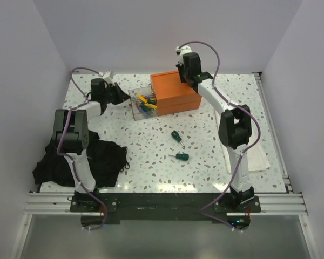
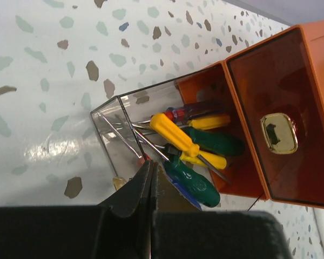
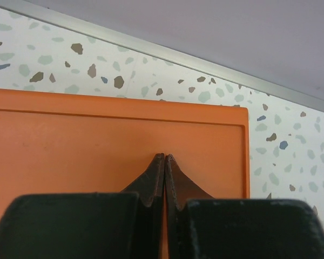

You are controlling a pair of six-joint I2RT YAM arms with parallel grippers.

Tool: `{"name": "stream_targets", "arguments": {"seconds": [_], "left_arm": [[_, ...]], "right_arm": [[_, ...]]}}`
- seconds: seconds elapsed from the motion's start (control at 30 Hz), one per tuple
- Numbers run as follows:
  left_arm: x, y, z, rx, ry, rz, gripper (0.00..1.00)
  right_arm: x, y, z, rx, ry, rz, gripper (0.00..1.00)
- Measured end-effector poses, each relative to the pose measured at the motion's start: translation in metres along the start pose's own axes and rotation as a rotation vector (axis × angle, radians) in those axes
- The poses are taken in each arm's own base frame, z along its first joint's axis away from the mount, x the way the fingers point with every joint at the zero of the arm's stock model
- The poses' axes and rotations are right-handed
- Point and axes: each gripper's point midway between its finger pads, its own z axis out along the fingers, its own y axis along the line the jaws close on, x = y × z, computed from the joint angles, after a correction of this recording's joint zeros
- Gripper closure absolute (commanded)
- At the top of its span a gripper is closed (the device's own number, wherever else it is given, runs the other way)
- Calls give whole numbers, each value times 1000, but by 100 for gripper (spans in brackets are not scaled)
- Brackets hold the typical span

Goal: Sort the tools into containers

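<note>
1. Left gripper (image 2: 151,164): jaws clenched, empty, just beside clear bin (image 2: 109,125).
2. Clear bin: holds yellow and green screwdrivers (image 2: 175,135); one end inside orange box (image 2: 281,97).
3. Right gripper (image 3: 164,159): jaws clenched, empty, over orange box.
4. Two stubby green screwdrivers (image 1: 176,136) lie on terrazzo table (image 1: 151,162).

A white tabletop flecked with grey, brown and blue terrazzo chips (image 1: 151,156) filled the enclosure. Plain pale lilac-grey walls (image 1: 151,32) rose behind it and at both its sides. A silver aluminium rail (image 1: 281,202) ran along its near edge, and a slimmer metal strip (image 1: 271,127) ran along its right edge. Soft light left a pale glare (image 1: 173,186) near its front.
</note>
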Motion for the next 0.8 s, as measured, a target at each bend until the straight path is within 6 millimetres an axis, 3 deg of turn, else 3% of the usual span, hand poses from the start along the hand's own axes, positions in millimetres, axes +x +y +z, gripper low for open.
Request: {"name": "stream_targets", "arguments": {"seconds": [0.13,0.3,0.4,0.5,0.63,0.73,0.8], "left_arm": [[-2,-15,14,29,2,27,100],[21,-37,29,73,56,41,100],[22,-47,31,97,59,53,100],[8,-46,25,94,30,66,100],[-35,-41,0,59,-71,110,100],[-64,-25,-19,-10,-138,137,100],[-70,-11,-22,-61,-149,138,100]], "right_arm": [[0,5,1,-17,-10,14,100],[0,7,0,-26,-12,37,100],[0,7,0,-26,-11,49,100],[0,8,0,-32,-11,59,100],[0,10,1,-41,-12,61,100],[0,10,1,-42,-13,65,100],[0,11,1,-42,-14,68,100]]}}
